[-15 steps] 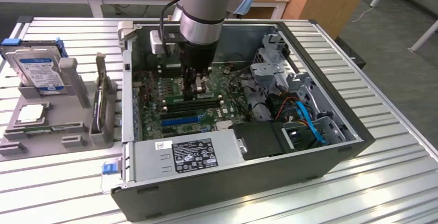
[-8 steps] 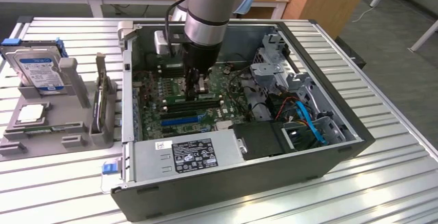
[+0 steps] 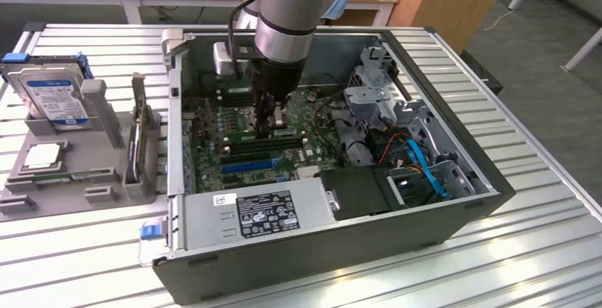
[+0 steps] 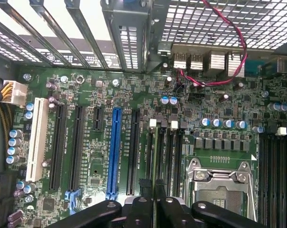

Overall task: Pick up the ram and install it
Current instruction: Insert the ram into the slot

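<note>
Plainly, the arm reaches down into a dark grey sheet-metal computer case (image 3: 376, 255) lying open on a ribbed silver aluminium table (image 3: 536, 251). Its black, rounded, matte fingers (image 4: 136, 211) stand close together, pinched on the ram (image 3: 269, 136), a long, thin green circuit-board stick seen edge-on between them in the wrist view. The ram hangs near the middle of the exterior view, just above the green motherboard (image 4: 214, 95) and over a row of long black memory slots (image 4: 168, 152) with white end clips. Whether it touches a slot cannot be told.

Beside those slots lie a square silver metal processor socket frame (image 4: 221, 185), one bright blue plastic expansion slot (image 4: 115, 152), a white one (image 4: 37, 137) and several black ones. Small blue-topped cylindrical capacitors dot the board.

At the exterior view's left, well apart from the fingers, a grey plastic holder (image 3: 103, 185) carries several things, among them a second thin stick (image 3: 140, 128) standing on edge, an upright silver hard drive with a blue label (image 3: 52, 96), and a flat square silver chip (image 3: 42, 154). Low in the exterior view, inside the case, sits a grey power supply box with a black and white label (image 3: 254, 213). A blue ribbon cable (image 3: 428, 174) curves at the lower right.
</note>
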`<control>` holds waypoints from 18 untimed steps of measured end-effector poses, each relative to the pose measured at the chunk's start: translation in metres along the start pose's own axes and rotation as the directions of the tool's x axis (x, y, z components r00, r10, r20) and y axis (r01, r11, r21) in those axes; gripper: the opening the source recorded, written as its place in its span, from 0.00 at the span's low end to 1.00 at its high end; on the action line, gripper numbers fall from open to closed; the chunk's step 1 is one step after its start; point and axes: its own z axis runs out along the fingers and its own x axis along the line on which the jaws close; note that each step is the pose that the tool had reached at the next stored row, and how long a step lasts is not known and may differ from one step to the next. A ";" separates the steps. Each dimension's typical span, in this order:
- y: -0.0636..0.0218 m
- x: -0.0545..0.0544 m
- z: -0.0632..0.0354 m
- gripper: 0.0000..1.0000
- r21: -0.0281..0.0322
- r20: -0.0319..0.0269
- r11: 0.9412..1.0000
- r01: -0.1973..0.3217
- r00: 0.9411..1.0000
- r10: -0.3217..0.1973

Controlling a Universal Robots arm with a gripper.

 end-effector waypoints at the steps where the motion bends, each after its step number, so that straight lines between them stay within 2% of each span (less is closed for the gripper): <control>1: -0.0002 0.000 0.0000 0.13 0.000 0.000 1.000 0.000 1.000 0.000; 4: -0.0006 0.000 0.0002 0.13 0.004 -0.001 1.000 0.002 1.000 -0.002; 6: -0.0007 0.000 0.0007 0.13 0.014 -0.001 1.000 0.002 1.000 -0.002; 7: -0.0008 0.000 0.0008 0.13 0.016 -0.001 1.000 0.002 1.000 -0.002; 15: -0.0002 0.000 0.0010 0.13 0.016 -0.001 1.000 0.002 1.000 -0.002; 18: -0.0006 0.000 0.0044 0.13 0.016 -0.001 1.000 0.002 1.000 -0.002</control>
